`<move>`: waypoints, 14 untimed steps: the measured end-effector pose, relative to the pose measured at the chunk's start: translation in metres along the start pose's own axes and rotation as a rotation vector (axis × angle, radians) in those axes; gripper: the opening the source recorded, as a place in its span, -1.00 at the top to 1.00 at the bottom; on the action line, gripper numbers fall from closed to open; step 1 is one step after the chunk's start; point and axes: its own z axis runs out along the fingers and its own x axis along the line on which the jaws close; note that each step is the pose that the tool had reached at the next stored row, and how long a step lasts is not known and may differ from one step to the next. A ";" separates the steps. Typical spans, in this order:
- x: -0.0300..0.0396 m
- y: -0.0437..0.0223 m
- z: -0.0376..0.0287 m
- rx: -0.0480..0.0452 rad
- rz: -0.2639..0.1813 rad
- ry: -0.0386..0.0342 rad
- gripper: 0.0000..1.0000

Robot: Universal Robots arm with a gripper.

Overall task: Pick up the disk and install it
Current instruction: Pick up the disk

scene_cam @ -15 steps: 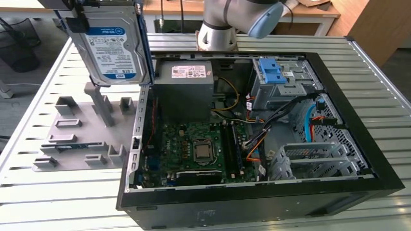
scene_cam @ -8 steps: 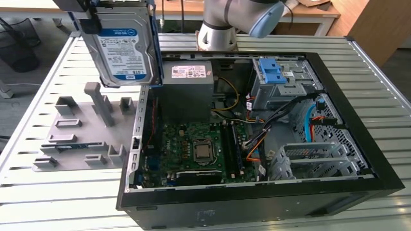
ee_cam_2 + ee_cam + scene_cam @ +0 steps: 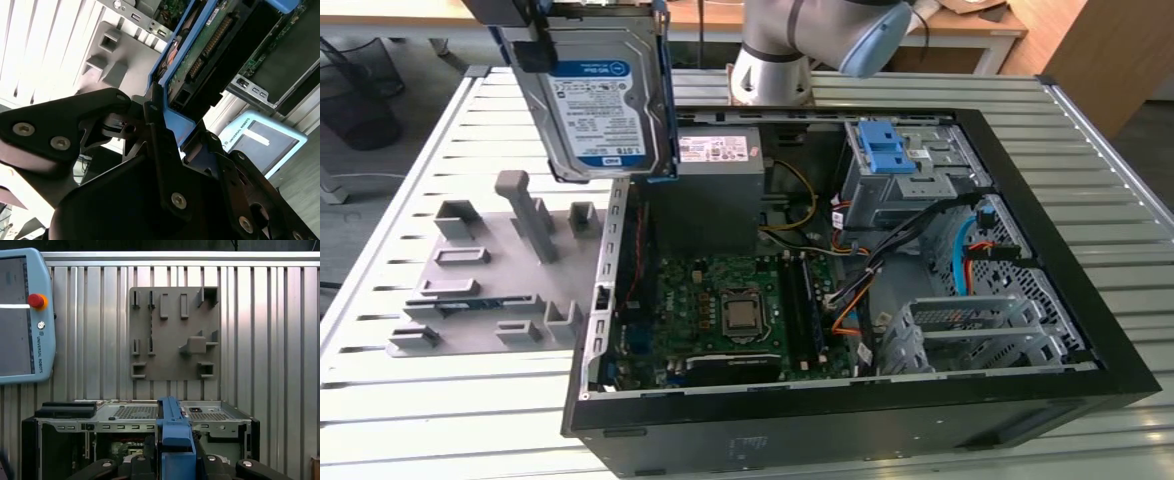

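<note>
Half done; the end effector [image 3: 165, 120] pinches the disk [image 3: 598, 100] aloft, upper left in the exterior view. Installation remains.

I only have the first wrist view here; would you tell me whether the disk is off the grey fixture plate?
Observer: Yes; in the exterior view the disk hangs upright in the air, clear of the grey fixture plate.
Operator: Thank you. How is it held?
Observer: In the second wrist view the gripper is shut on its blue carrier bracket.
Operator: Where is it relative to the case?
Observer: In the exterior view it shows just to the exterior view's left of the grey power supply.
</note>
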 end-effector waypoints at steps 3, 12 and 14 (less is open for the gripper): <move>0.0015 -0.0050 0.0005 0.0001 0.000 -0.0001 0.27; 0.0071 -0.0202 0.0016 -0.0001 0.000 0.0002 0.27; 0.0082 -0.0241 0.0018 0.0000 0.000 0.0001 0.27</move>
